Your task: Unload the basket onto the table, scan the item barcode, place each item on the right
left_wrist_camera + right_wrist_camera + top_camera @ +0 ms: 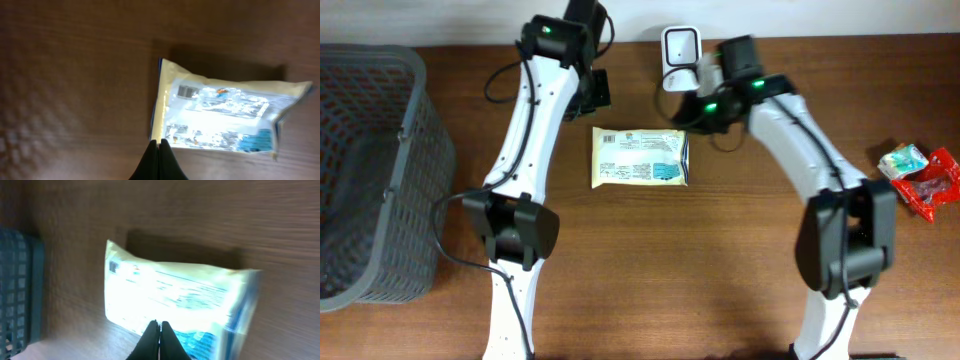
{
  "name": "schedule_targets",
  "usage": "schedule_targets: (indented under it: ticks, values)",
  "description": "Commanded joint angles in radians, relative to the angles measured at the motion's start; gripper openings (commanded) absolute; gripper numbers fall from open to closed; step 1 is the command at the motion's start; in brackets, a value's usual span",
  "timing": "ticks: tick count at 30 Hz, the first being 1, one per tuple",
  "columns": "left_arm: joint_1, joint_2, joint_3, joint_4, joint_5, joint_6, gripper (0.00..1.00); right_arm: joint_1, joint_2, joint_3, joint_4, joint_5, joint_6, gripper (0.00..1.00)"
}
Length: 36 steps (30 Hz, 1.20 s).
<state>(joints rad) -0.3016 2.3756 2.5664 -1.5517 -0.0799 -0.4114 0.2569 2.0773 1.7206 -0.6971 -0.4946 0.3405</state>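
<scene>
The item, a pale yellow and blue snack packet, lies flat on the wooden table with its printed back up. A small barcode shows near one corner of the packet. My left gripper hovers just beyond the packet's far left corner, and its black fingers are shut with nothing between them. My right gripper hangs by the far right corner. It is also shut and empty, above the packet. The white barcode scanner stands at the table's far edge.
A grey mesh basket fills the left side of the table, and its corner shows in the right wrist view. Red and green snack packets lie at the right edge.
</scene>
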Motion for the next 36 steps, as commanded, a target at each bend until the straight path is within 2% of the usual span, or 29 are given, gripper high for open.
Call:
schedule_targets:
  ticks: [1,4,7,10,14,18,22,24,26,28,32,36]
  values:
    - [0.005,-0.030,-0.136,0.063,-0.030,0.005,0.00,0.051,0.081,0.001,0.061,0.029,0.088,0.04]
    - [0.005,-0.030,-0.280,0.170,0.012,0.005,0.00,0.079,0.128,0.001,0.104,0.029,0.114,0.04]
    - [0.006,-0.030,-0.462,0.351,0.084,0.006,0.00,0.085,0.167,0.001,0.093,0.108,0.150,0.04]
    - [0.009,-0.030,-0.575,0.471,0.084,0.025,0.00,0.074,0.193,0.000,0.041,0.183,0.166,0.04]
    - [0.013,-0.030,-0.645,0.548,0.037,0.024,0.00,0.069,0.235,-0.015,-0.032,0.229,0.166,0.04]
    - [0.019,-0.039,-0.645,0.493,-0.131,0.024,0.00,0.056,0.232,-0.019,-0.151,0.387,0.166,0.04]
    - [0.029,-0.083,-0.520,0.341,-0.143,0.024,0.00,0.011,0.195,0.035,-0.241,0.396,0.166,0.04]
    - [0.029,-0.112,-0.463,0.284,-0.098,0.024,0.00,0.004,0.175,0.061,-0.265,0.359,0.166,0.04]
    - [0.029,-0.140,-0.437,0.246,0.060,0.024,0.00,0.003,0.152,0.090,-0.267,0.243,0.141,0.04]
    - [0.024,-0.133,-0.439,0.236,0.157,0.024,0.00,0.003,0.150,0.111,-0.267,0.183,0.123,0.04]
    - [-0.003,-0.093,-0.441,0.224,0.174,0.024,0.00,0.006,0.151,0.111,-0.264,0.164,0.120,0.04]
    - [-0.045,-0.025,-0.441,0.232,0.296,0.024,0.00,0.006,0.153,0.110,-0.252,0.082,0.080,0.04]
